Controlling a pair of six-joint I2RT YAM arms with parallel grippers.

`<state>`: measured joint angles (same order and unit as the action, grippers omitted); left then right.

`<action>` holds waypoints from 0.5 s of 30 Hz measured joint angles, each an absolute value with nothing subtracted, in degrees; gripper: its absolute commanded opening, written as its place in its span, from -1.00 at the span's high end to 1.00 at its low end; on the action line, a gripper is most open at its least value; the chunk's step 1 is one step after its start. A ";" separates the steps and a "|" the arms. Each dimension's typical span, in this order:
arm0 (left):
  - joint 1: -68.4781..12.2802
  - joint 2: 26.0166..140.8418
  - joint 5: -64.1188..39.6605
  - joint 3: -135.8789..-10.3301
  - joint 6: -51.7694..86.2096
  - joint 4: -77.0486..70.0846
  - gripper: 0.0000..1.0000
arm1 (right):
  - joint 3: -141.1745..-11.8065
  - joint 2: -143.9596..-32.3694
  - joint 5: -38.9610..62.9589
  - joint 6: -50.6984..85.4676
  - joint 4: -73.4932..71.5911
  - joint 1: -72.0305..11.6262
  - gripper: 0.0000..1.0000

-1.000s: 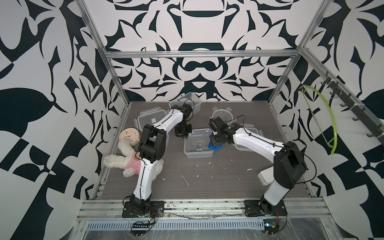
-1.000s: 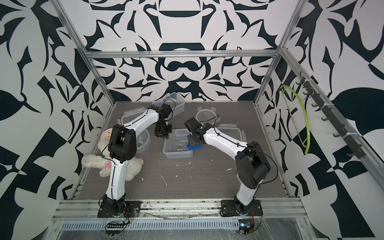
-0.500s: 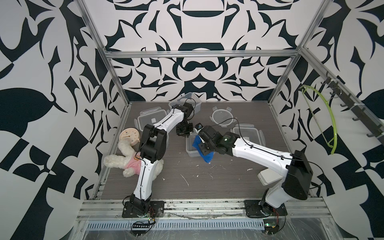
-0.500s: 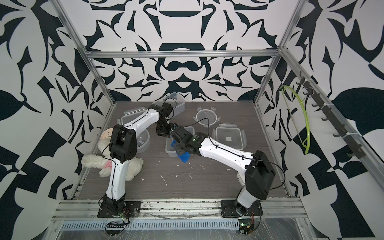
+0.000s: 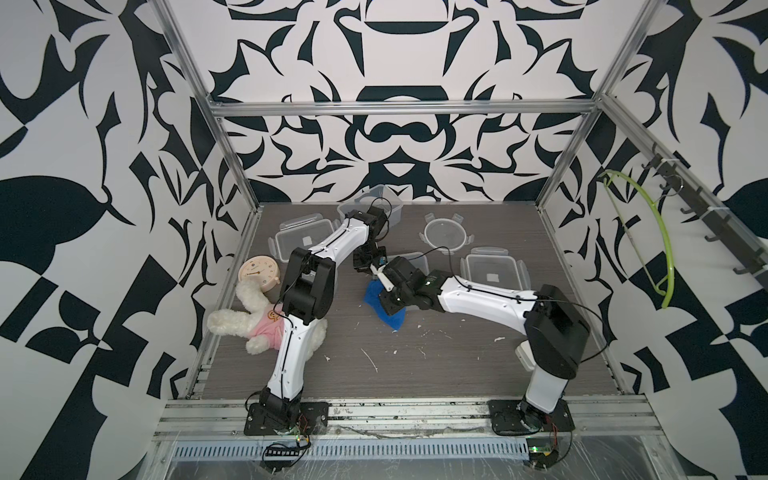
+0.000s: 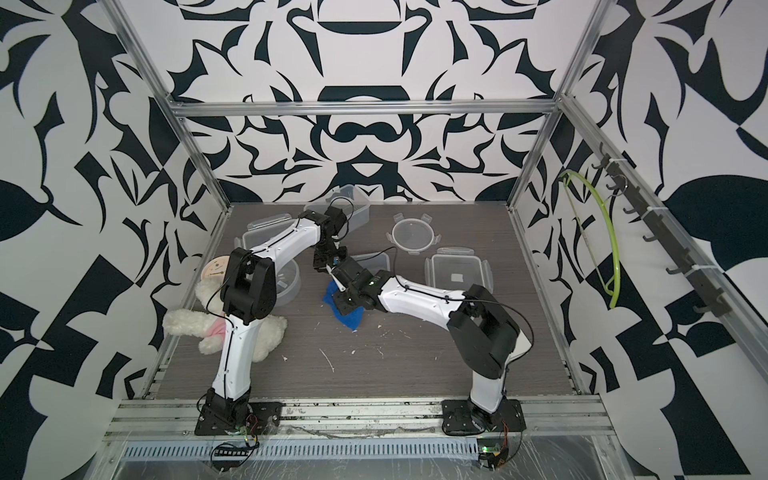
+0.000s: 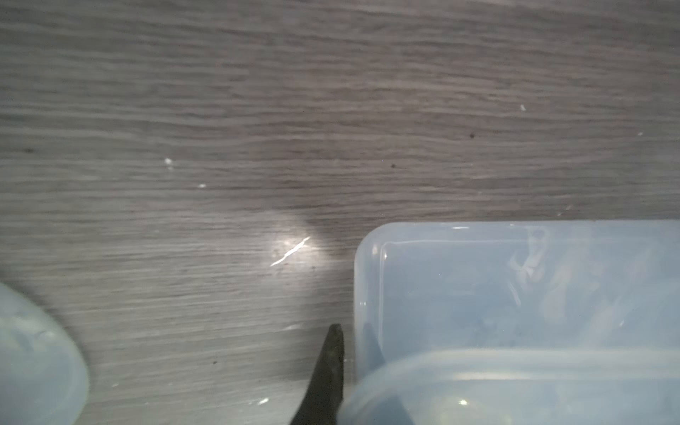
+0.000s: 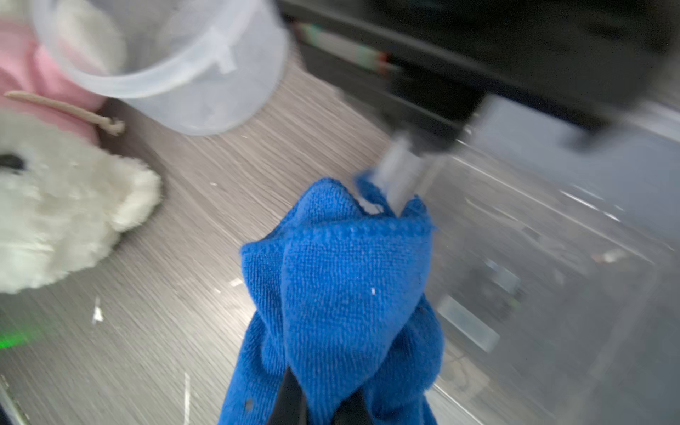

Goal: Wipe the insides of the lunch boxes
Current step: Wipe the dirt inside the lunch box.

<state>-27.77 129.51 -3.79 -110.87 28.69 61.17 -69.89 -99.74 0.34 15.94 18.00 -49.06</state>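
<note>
The right pincer (image 8: 320, 401) squeezes the blue cloth (image 8: 349, 287). The left pincer (image 7: 351, 364) pinches the wall of a lunch box (image 7: 515, 294), just beside the right pincer. Wiping time, I think: next the cloth should dip inside and rub.

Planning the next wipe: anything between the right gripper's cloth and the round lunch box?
Nothing on the table: in the right wrist view only its surface lies between the blue cloth in the right gripper and the round lunch box. From above, the left arm's elbow overlaps that box.
</note>
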 measured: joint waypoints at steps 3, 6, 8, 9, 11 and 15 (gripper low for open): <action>-28.14 129.51 -3.99 -110.87 28.88 60.66 1.00 | -65.63 -94.24 -0.25 15.90 21.47 -42.63 1.00; -28.25 129.51 -4.27 -110.85 28.95 60.69 1.00 | -65.36 -92.53 -2.72 15.64 24.51 -37.76 1.00; -28.25 129.51 -4.58 -110.85 29.34 60.31 1.00 | -67.26 -93.89 -3.79 15.44 26.22 -36.97 1.00; -28.25 129.51 -4.54 -110.85 29.39 60.20 1.00 | -69.47 -95.61 -4.32 15.27 27.51 -37.10 1.00; -28.23 129.51 -4.75 -110.83 29.30 60.29 1.00 | -75.64 -101.12 -5.08 15.25 29.02 -37.36 1.00; -28.23 129.49 -5.58 -110.56 29.15 60.27 1.00 | -86.91 -114.69 -5.26 15.88 24.97 -37.58 1.00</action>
<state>-28.23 129.49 -5.58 -110.56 29.15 60.27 -86.91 -114.69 -5.26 15.88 24.97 -37.58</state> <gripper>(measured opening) 0.110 0.079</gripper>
